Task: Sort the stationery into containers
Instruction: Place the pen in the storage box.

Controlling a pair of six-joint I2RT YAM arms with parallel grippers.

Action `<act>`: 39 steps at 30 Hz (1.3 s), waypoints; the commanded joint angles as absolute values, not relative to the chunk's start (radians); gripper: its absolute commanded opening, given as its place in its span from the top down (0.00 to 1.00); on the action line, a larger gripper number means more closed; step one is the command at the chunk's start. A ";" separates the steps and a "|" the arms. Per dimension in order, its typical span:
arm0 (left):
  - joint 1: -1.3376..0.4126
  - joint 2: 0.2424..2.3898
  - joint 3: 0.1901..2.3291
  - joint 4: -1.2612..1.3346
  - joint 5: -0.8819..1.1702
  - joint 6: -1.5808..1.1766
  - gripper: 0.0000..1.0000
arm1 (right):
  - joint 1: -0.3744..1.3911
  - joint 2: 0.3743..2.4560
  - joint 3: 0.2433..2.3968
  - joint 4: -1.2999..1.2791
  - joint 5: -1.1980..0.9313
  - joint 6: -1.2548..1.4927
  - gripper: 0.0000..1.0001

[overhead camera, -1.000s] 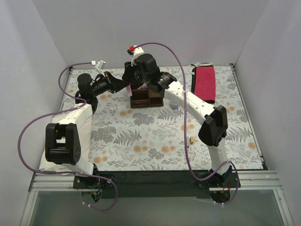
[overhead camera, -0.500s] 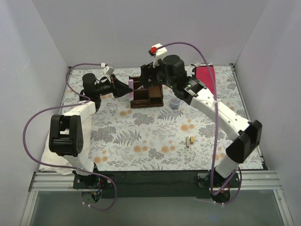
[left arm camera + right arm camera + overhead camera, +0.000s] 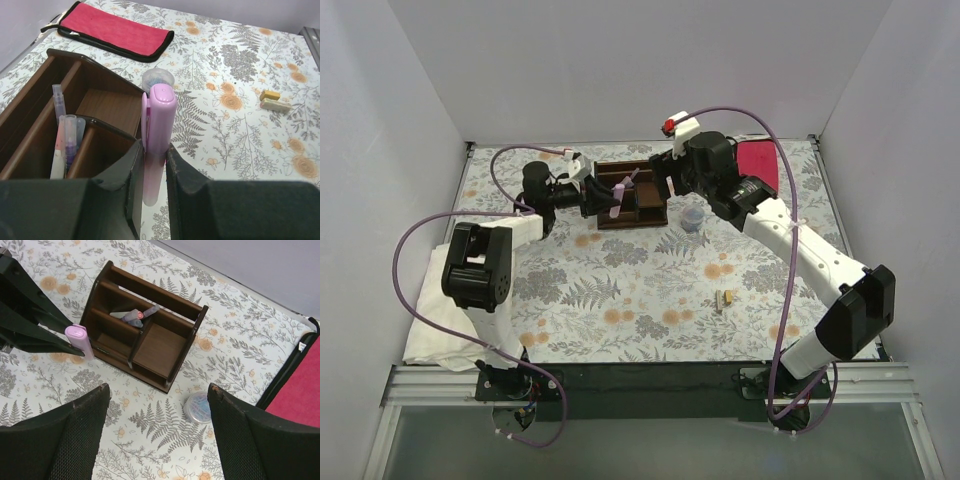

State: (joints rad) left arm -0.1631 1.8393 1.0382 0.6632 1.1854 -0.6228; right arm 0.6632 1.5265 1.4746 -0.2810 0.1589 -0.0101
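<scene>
My left gripper (image 3: 602, 199) (image 3: 154, 165) is shut on the fat pink marker (image 3: 157, 130) (image 3: 80, 340) (image 3: 617, 196) and holds it at the near left corner of the dark brown organiser (image 3: 642, 208) (image 3: 107, 107) (image 3: 155, 347). Several thin pens (image 3: 66, 142) (image 3: 132, 316) stand in a back compartment. My right gripper (image 3: 670, 180) (image 3: 157, 412) is open and empty above the organiser's right side. The small bluish-grey round cup (image 3: 692, 217) (image 3: 196, 406) (image 3: 157, 78) sits on the cloth right of the organiser. The tiny yellowish-brown block (image 3: 727, 298) (image 3: 273, 99) lies further to the near right.
The flat red rectangular cloth (image 3: 754, 175) (image 3: 117, 31) (image 3: 302, 382) lies at the back right. A white cloth (image 3: 430, 335) hangs at the near left edge. White walls close in the floral table (image 3: 620, 290).
My left gripper has moved right with the pink marker to the organiser's near left corner. My right arm has swung right, away from above the organiser.
</scene>
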 commanded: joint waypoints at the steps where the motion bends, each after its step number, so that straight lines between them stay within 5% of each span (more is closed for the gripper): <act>1: -0.179 1.871 1.083 0.710 1.169 -0.523 1.00 | 0.638 1.532 1.505 -0.268 0.146 -0.037 0.17; 17: -0.189 2.009 1.221 0.526 1.140 -0.299 0.99 | 0.601 1.565 1.496 -0.275 0.107 -0.018 0.19; 24: -0.190 2.000 1.200 0.520 1.123 -0.287 0.71 | 0.591 1.583 1.503 -0.273 0.089 -0.012 0.19; 39: -0.190 1.761 1.203 0.557 1.082 -0.451 0.54 | 0.523 1.480 1.407 -0.377 0.008 -0.103 0.14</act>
